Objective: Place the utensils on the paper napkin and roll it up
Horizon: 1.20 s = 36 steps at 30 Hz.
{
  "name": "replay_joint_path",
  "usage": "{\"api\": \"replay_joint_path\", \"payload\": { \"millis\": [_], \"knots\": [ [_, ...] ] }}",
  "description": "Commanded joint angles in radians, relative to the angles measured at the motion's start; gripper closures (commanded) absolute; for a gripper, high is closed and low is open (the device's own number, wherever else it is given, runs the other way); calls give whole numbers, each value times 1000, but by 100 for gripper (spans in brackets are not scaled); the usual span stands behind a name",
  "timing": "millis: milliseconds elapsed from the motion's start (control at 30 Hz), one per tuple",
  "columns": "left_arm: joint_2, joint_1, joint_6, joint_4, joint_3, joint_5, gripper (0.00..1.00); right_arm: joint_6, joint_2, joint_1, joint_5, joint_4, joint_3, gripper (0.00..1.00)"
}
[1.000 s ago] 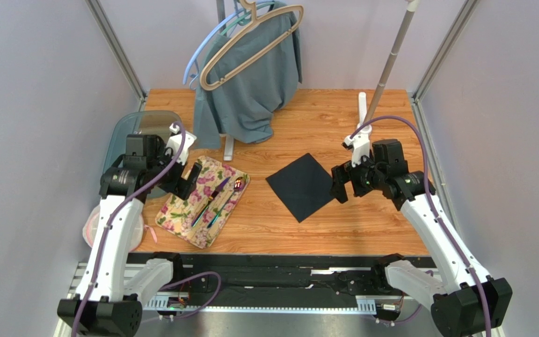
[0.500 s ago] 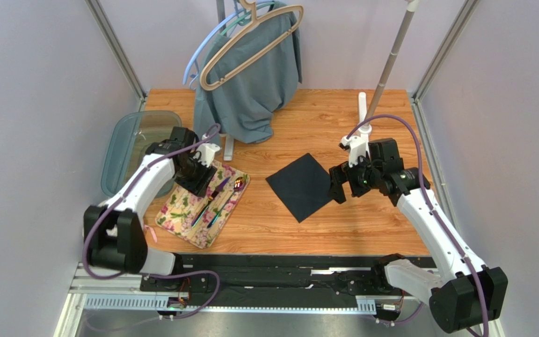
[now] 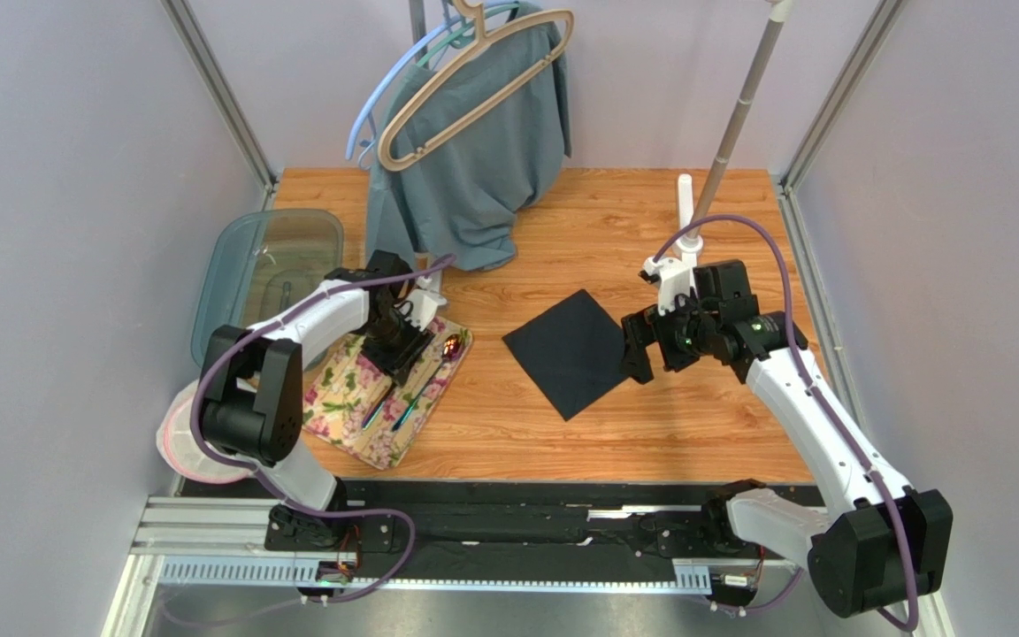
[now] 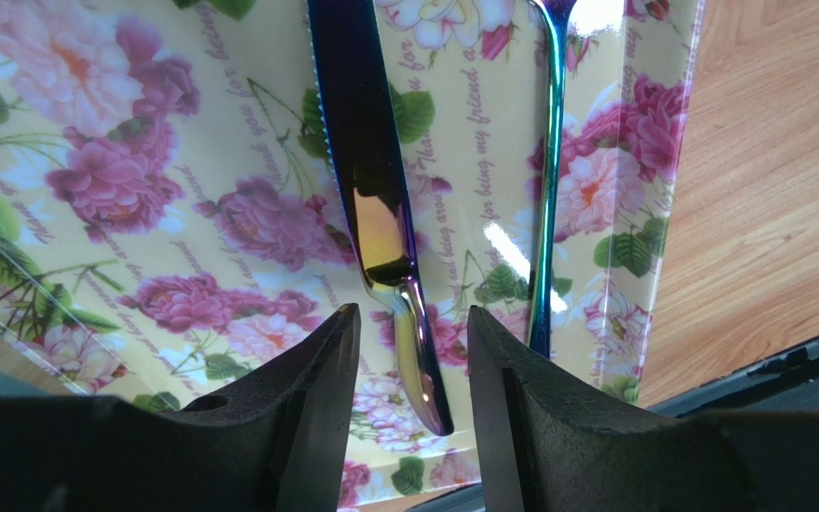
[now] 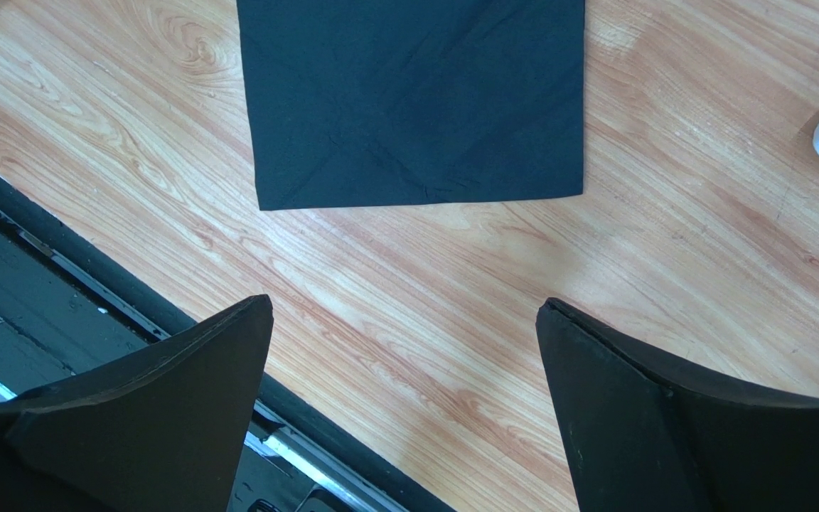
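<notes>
The left gripper hangs low over the floral mat. Its fingers are parted only narrowly and straddle the handle end of the iridescent knife (a sliver of mat shows on each side of the handle, so nothing is clamped). A second slim utensil handle lies just outside one finger, toward the mat's edge. The right gripper is spread wide above the wooden table. The black paper napkin lies flat just ahead of its fingertips, untouched.
</notes>
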State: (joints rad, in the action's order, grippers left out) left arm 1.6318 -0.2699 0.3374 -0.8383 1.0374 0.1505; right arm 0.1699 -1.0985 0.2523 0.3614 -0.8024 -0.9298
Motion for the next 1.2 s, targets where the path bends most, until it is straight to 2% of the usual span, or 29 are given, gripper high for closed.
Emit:
{"api": "replay_joint_path", "payload": {
  "millis": [0, 267, 400, 633, 667, 767, 1167],
  "knots": [
    [-1, -31, -29, 50, -48, -41, 49, 6, -11, -4, 8, 43, 0, 0],
    [31, -65, -54, 97, -71, -103, 48, 6, -6, -5, 11, 42, 3, 0],
    [45, -66, -55, 96, -65, -101, 53, 6, 2, -7, 4, 45, 6, 0],
    [53, -66, -64, 79, -45, -83, 79, 6, 0, -7, -2, 45, 6, 0],
    [51, -66, -67, 76, -42, -81, 87, 6, 0, -7, -2, 45, 6, 0],
    [42, -66, -80, 59, -25, -75, 100, 6, -3, -7, -6, 46, 5, 0],
    [-50, -66, -164, -39, 69, -69, 100, 0, -11, -7, -19, 52, 0, 0]
  ]
}}
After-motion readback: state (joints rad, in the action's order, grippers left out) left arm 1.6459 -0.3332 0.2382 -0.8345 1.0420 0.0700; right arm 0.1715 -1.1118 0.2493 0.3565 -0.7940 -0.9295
